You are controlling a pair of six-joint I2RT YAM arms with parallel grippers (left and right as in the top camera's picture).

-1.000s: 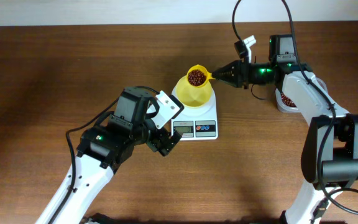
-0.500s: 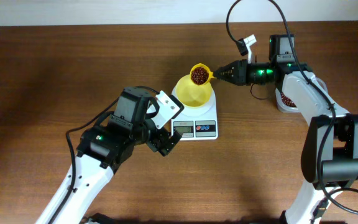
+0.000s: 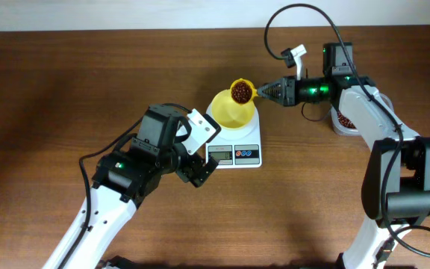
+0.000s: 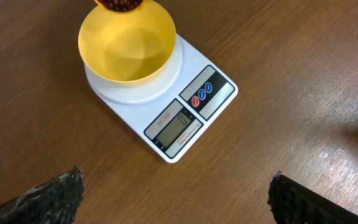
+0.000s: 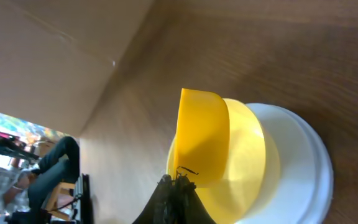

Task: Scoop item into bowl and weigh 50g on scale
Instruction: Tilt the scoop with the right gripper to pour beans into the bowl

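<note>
The pale yellow bowl (image 3: 233, 109) stands on the white scale (image 3: 235, 143); it looks empty in the left wrist view (image 4: 127, 45). My right gripper (image 3: 266, 91) is shut on the handle of a bright yellow scoop (image 3: 240, 91) filled with dark reddish-brown beans (image 3: 239, 92), held over the bowl's far rim. The right wrist view shows the scoop (image 5: 202, 137) from its side above the bowl (image 5: 253, 155). My left gripper (image 3: 198, 170) is open and empty, hovering near the scale's (image 4: 185, 118) front left corner.
A clear container (image 3: 343, 120) holding more beans sits at the right, partly under my right arm. The scale's display (image 4: 180, 124) and red and blue buttons (image 4: 202, 94) face me.
My right gripper has turned the scoop slightly and shifted it a little to the right. The left arm has not moved.
</note>
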